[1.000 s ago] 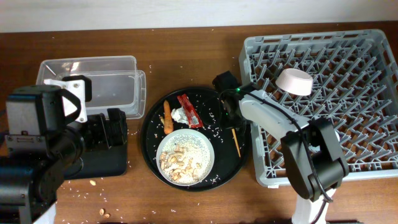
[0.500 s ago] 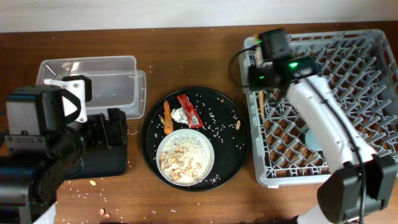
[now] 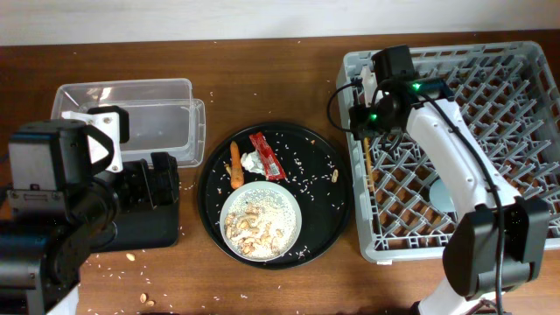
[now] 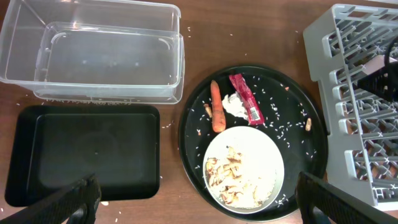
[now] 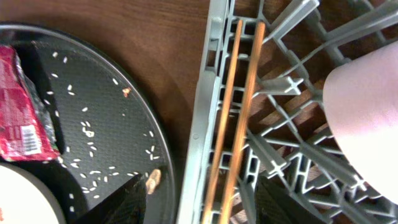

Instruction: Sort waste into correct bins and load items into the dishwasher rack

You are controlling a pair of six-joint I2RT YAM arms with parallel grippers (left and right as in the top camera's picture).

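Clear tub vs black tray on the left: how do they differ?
The tub is see-through plastic; the tray is opaque black. The tub has tall walls; the tray is shallow. The tub sits farther back, and the tray lies just in front of it, nearer the arms. Shared: both are rectangular with a similar footprint, and both look empty.

Round black tray (image 3: 322,220) on brown wooden table (image 3: 262,87); pale strip (image 3: 175,17) behind, maybe wall.
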